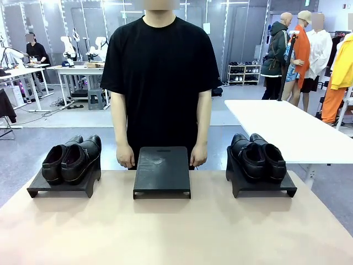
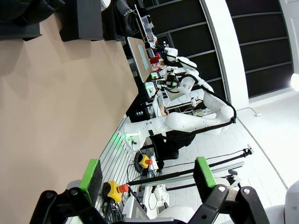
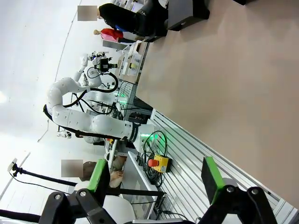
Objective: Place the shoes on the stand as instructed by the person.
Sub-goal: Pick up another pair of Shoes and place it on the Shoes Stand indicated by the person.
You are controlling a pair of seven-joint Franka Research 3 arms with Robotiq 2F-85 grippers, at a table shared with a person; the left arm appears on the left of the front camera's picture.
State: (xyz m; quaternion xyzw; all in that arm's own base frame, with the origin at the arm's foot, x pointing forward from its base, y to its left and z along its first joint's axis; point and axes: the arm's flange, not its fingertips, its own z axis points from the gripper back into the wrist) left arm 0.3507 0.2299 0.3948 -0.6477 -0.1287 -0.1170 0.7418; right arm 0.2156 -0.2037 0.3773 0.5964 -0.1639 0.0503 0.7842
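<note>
Black shoes [image 1: 71, 160] point toes toward the robot; both end effectors [image 2: 147, 175] [image 3: 156, 176] gape wide, empty.

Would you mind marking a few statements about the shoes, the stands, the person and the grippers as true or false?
1. The middle stand carries a pair of shoes. False: it is bare.
2. The left pair of shoes sits on the left stand. True.
3. The person is lifting the right pair of shoes. False: that pair rests on the right stand, and the person's hands hang beside the middle stand.
4. The left gripper is open with nothing between its fingers. True.
5. The right gripper is shut on a shoe. False: it is open and holds nothing.
</note>
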